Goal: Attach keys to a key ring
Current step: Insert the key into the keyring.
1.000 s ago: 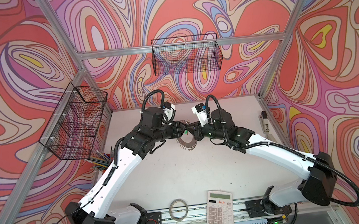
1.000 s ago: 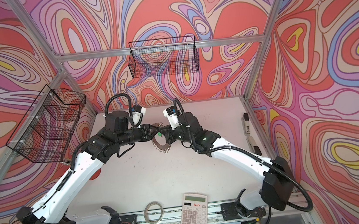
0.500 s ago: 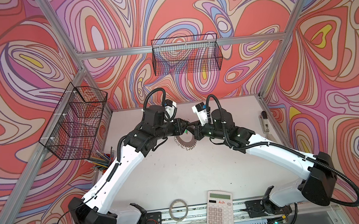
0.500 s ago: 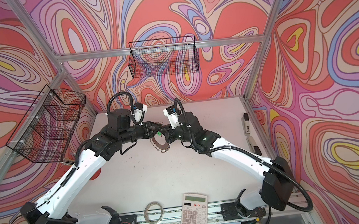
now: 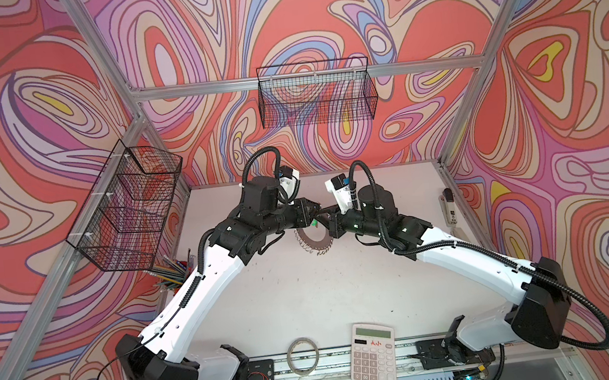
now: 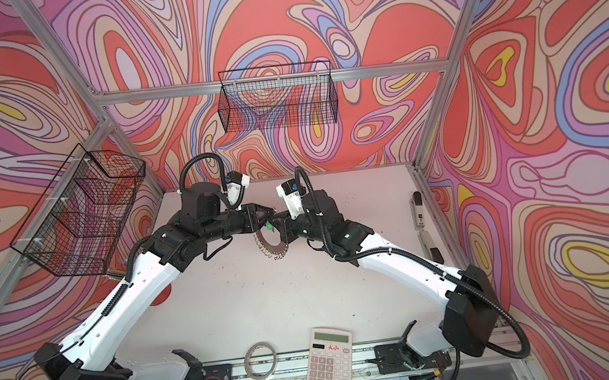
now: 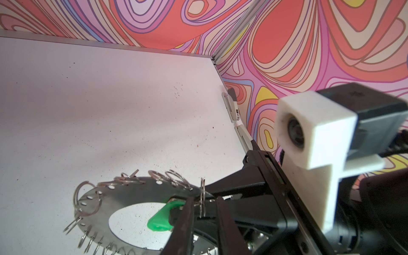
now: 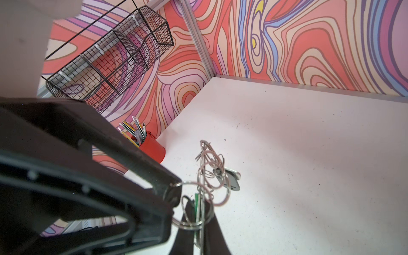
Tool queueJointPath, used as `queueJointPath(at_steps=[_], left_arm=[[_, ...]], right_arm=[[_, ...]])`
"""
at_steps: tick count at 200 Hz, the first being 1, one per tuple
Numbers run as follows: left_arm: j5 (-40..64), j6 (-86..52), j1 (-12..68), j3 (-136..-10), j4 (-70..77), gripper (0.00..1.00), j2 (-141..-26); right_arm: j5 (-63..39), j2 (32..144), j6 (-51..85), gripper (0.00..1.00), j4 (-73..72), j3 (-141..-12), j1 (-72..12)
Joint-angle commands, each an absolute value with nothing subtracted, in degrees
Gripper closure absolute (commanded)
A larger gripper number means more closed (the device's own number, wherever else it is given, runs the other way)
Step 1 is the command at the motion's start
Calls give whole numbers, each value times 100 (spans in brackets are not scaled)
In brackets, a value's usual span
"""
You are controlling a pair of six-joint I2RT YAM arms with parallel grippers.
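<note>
Key ring (image 7: pixel 132 193), a flat grey disc fringed with wire clips, hangs tilted between two robot arms, just toward 12 o'clock from the middle of the white tabletop (image 5: pixel 307 306). The right pincer (image 8: pixel 199 207) is clenched on the disc's rim at about 1 o'clock in both top views. In the right wrist view the metal runs edge-on between its dark fingers (image 8: pixel 186 225).

The green-tagged key (image 7: pixel 159 221) sits at the disc's 12 o'clock edge. Its tag lies across the centre hole, tucked against a finger of the right pincer; what holds it cannot be told. The left pincer meets the disc from about 11 o'clock, its jaws a narrow gap apart with one upright wire clip (image 7: pixel 202 194) standing between them. Whether they pinch the clip cannot be told.

The black-tagged key (image 8: pixel 231 181) hangs among the loops of the fringe, away from both pincers.

Farther out, a red cup of pencils (image 8: pixel 152 150) stands at 9 o'clock against the side wall, beneath a wire basket (image 5: pixel 127 205). A second wire basket (image 5: pixel 318 97) hangs on the back wall at 12 o'clock. A white handheld device (image 5: pixel 448 206) lies along the tabletop's 3 o'clock edge. At 6 o'clock, a calculator (image 5: pixel 374 353) and a thin plain hoop (image 5: pixel 304 354) lie side by side on the near rail.
</note>
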State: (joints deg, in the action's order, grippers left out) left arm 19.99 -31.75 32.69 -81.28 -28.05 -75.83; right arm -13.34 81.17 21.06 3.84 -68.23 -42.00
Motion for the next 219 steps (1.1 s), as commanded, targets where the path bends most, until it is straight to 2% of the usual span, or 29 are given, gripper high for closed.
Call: queueJointPath(at_steps=[1,80,98,119,137,162,219], left_arm=[[2096,-3146,3296,-8374,-2872,76,-7634],[2257,-3111,3296,-8411,-2844,79,-7787],[2216,-3098,3296,-8428,-2849,83,-7787],[2145,-3078,3296,-8484,-2936,95,-7809],[2043,-2996,3296,-8622,-3174,100,-7857],[1981,-2731,3274,-9040,-3783,100,-7947],[2454,-1716,3139,-10803,-6547,100,-8799]], right_arm=[[-1375,8113,2050,100,193,-6788,-4210],[-1343,8069,2038,100,193,-6744,-4228],[-1328,8084,2025,100,193,-6739,-4228],[-1311,8082,2024,100,193,-6732,-4228],[-1260,8062,1999,100,202,-6732,-4228],[-1026,8056,1837,100,278,-6728,-4228],[205,8076,930,100,80,-6537,-4236]])
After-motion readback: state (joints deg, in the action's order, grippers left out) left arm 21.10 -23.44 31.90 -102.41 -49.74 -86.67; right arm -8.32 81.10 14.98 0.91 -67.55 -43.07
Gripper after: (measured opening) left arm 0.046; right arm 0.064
